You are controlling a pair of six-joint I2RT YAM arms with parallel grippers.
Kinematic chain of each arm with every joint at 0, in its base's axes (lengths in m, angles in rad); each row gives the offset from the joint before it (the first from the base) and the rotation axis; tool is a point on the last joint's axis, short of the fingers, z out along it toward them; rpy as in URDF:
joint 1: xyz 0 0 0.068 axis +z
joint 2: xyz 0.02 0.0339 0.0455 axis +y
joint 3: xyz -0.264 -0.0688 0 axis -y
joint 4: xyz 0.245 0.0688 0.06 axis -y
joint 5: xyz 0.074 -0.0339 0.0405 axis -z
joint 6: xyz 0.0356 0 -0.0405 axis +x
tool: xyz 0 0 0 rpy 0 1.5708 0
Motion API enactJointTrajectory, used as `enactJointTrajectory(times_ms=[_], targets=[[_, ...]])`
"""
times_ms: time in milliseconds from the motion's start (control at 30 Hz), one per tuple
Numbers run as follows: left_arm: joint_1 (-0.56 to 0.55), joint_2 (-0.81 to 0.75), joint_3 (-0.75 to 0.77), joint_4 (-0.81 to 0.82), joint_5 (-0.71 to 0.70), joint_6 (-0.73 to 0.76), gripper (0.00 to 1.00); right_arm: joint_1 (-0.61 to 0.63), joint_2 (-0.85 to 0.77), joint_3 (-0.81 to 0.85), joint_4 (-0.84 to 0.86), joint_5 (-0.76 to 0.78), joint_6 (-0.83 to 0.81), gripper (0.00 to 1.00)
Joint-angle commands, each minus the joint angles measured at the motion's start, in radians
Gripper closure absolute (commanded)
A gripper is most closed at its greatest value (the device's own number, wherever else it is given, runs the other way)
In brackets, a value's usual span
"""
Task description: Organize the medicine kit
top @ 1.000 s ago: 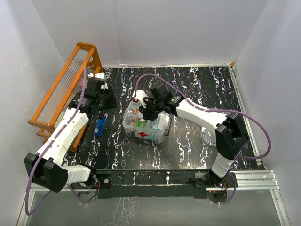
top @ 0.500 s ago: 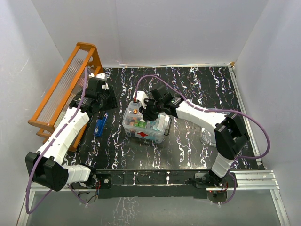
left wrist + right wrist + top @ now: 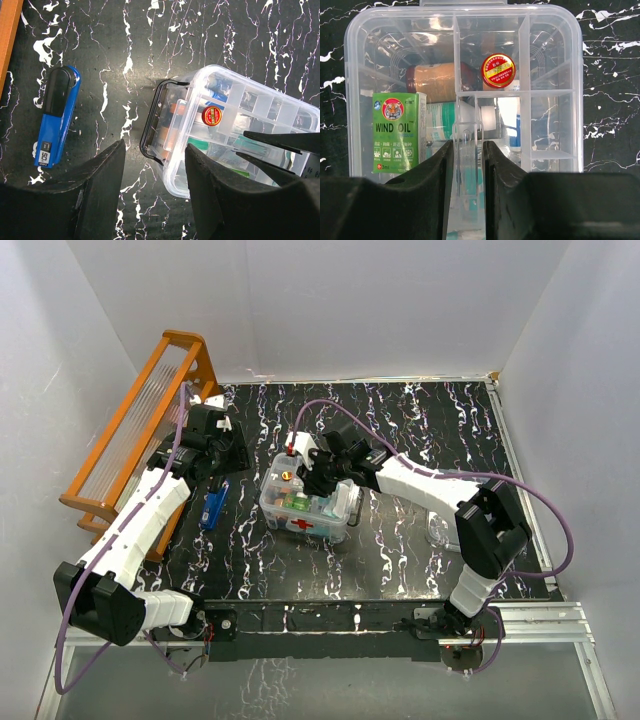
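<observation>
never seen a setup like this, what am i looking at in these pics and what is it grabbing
These are robot arms: a left arm and a right arm, bolted at the near edge of a black table, each ending in a two-finger claw. The wide picture comes from a fixed camera above and behind them. The other two come from wrist cameras, so the dark shapes at the bottom are that arm's own fingers. On the table lie a clear medicine box with a red cross and a blue stapler-like tool; an orange rack stands at the left. The right claw is closed on an upright clear tab of the divided tray in the box. The left claw is open and empty.
</observation>
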Motion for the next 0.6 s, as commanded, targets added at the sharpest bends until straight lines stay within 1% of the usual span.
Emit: enactJointTrajectory(times_ms=[0, 133, 367, 567], targets=[[0.005, -0.005, 0.002, 0.005, 0.007, -0.003, 0.50, -0.007, -0.010, -0.004, 0.077, 0.011, 0.027, 0.89], [0.005, -0.006, 0.014, 0.002, -0.002, 0.001, 0.49, -0.007, -0.029, 0.022, 0.053, 0.046, 0.074, 0.74], [0.006, -0.001, 0.019, 0.006, 0.004, 0.000, 0.46, -0.007, -0.083, 0.055, 0.028, 0.102, 0.111, 0.54], [0.007, -0.004, 0.010, 0.013, 0.006, -0.001, 0.45, -0.008, -0.142, 0.065, 0.023, 0.158, 0.165, 0.45]])
